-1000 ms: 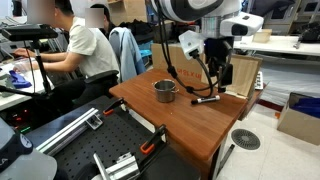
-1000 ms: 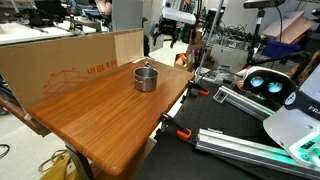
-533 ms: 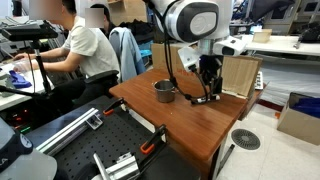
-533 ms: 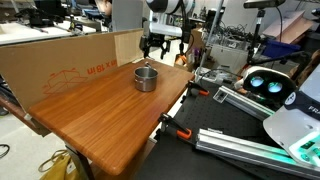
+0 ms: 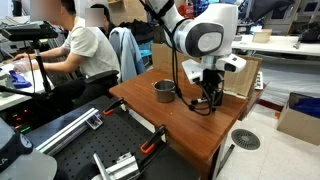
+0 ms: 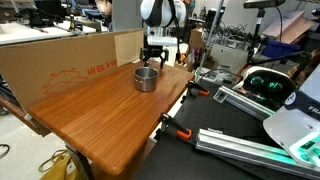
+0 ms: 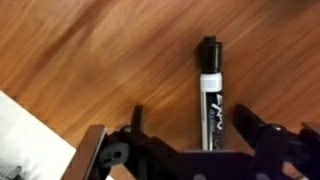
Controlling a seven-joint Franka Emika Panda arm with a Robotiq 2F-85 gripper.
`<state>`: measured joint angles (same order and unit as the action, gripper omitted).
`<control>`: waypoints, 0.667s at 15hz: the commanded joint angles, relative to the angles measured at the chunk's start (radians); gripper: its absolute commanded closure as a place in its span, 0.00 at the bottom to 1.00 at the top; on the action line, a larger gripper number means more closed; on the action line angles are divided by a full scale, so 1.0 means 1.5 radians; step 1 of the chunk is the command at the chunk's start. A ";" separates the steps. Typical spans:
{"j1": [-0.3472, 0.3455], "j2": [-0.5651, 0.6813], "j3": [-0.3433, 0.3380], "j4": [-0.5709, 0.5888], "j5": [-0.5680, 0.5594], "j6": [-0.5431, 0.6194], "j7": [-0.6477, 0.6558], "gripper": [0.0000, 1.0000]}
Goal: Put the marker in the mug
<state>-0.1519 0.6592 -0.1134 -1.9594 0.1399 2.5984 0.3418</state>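
Note:
The marker [image 7: 210, 90] is a black and white pen lying flat on the wooden table [image 7: 90, 50]. In the wrist view it sits between the two fingers of my gripper [image 7: 200, 125], which is open and straddles it just above the table. In both exterior views the gripper [image 5: 207, 97] [image 6: 155, 62] is low over the table, close beside the mug. The gripper hides part of the marker in one of them and the mug hides it in the other. The silver-grey mug [image 5: 165, 91] [image 6: 146, 78] stands upright on the table with a dark inside.
A long cardboard wall [image 6: 60, 65] runs along one table edge, and a cardboard box [image 5: 240, 75] stands behind the gripper. A seated person [image 5: 85, 50] works at a desk beyond the table. Clamps and rails [image 5: 110, 150] lie below the near edge.
The arm has come down from above the table, so the open gripper now sits low around the marker. The mug and marker have not moved.

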 commanded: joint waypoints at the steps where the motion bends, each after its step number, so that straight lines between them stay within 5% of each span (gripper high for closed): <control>1: 0.012 0.026 -0.012 0.047 0.010 -0.034 -0.003 0.35; 10: 0.015 0.014 -0.015 0.070 0.009 -0.036 -0.002 1.00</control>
<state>-0.1462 0.6740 -0.1192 -1.8781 0.1399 2.5690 0.3418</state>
